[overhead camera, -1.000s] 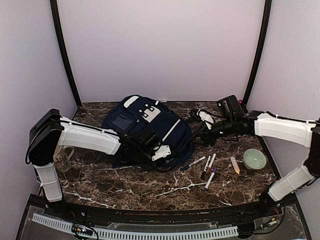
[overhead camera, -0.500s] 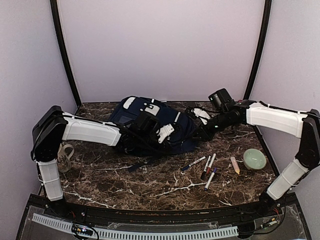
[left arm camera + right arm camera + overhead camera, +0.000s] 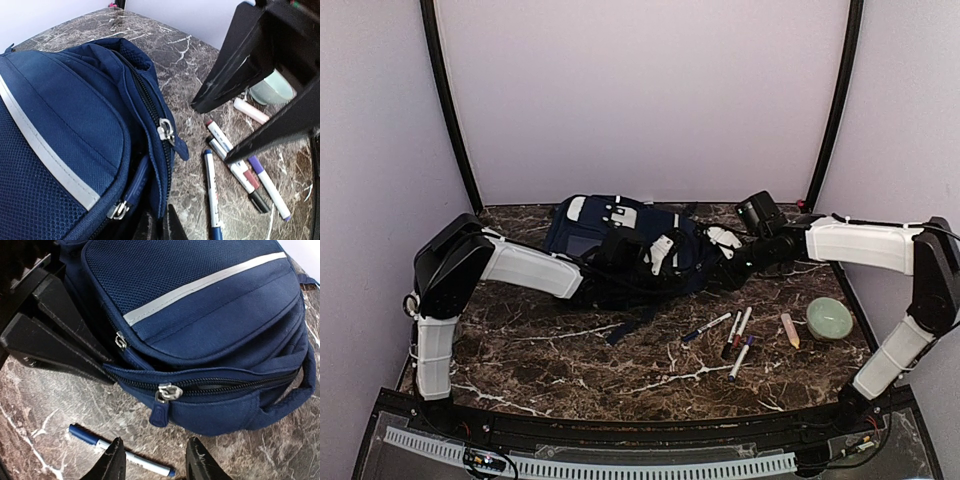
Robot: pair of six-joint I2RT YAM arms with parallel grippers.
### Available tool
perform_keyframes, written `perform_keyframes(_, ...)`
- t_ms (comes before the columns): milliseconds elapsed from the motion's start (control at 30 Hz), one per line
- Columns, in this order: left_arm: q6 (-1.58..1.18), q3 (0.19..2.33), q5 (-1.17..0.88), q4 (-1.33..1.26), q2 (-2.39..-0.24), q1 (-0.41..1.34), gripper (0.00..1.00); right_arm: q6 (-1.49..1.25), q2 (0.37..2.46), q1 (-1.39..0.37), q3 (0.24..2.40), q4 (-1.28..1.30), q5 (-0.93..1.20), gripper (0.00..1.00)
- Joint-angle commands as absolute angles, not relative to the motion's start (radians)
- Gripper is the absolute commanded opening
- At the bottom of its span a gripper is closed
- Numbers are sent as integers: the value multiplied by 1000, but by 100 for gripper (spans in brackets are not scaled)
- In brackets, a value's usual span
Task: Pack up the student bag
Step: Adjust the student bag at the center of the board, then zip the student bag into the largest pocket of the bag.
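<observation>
The student bag [image 3: 582, 232] lies at the far middle of the desk [image 3: 620, 375], between both arms. The left gripper [image 3: 161, 226], fingers together, sits right at its zippered side; the right gripper [image 3: 155, 460] hovers just beside that side, fingers apart, empty

A dark marble-patterned table [image 3: 620, 370] is carrying everything. The navy student bag [image 3: 582, 240] is lying at its far side. Four markers [image 3: 736, 335] are lying right of the bag and nearer the arms. A peach crayon [image 3: 789, 329] and a pale green bowl [image 3: 829, 318] are resting farther right of the bag.
</observation>
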State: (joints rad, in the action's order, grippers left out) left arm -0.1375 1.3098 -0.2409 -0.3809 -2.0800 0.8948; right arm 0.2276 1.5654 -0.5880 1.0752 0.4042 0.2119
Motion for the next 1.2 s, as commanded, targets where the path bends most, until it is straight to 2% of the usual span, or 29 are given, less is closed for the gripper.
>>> perform_keyframes(0, -220, 1373, -275, -587, -2052, 903, 0, 209, 1618, -587, 1091, 324, 194, 43)
perform_keyframes(433, -195, 1411, -267, -554, -2053, 936, 0, 208, 1714, -624, 1113, 222, 157, 40)
perform_keyframes(567, -153, 1413, -250, -525, -2047, 954, 0, 203, 1724, -627, 1135, 230, 125, 24)
perform_keyframes(667, -145, 1409, -244, -511, -2044, 956, 0, 207, 1702, -625, 1136, 244, 115, 17)
perform_keyframes(1000, -81, 1363, -191, -452, -2007, 956, 0, 224, 1606, -595, 1104, 396, 127, 0)
perform_keyframes(1167, -66, 1341, -181, -436, -1995, 956, 0, 219, 1602, -580, 1083, 419, 157, 0)
